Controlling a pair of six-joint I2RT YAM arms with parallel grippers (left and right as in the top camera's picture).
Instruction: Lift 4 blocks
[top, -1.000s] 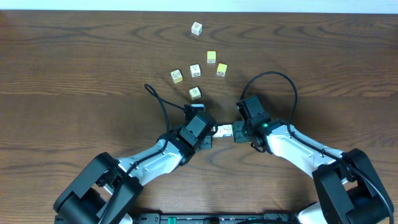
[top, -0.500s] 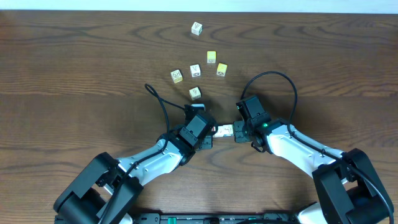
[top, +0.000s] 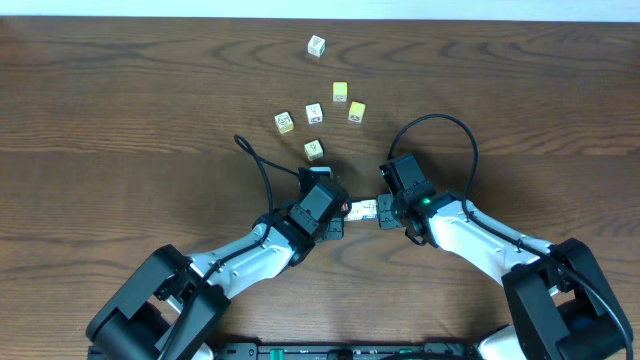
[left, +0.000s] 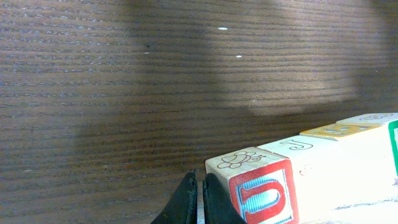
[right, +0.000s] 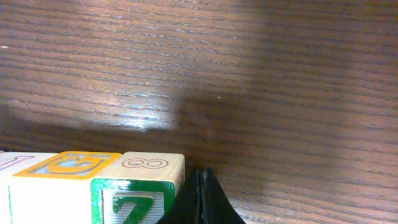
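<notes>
While the left end effector (left: 200, 194) and right end effector (right: 201, 190), both closed, flank the blocks (top: 362, 209), the dark woodgrain table (top: 120, 120) gleams.

From overhead we look straight down on the whole table (top: 120, 90), the left arm (top: 250, 245) and right arm (top: 480, 235) reaching in from the bottom edge, while our two wrist cameras sit low and very near the wood, facing the same row of blocks (left: 311, 168) from opposite ends.
</notes>
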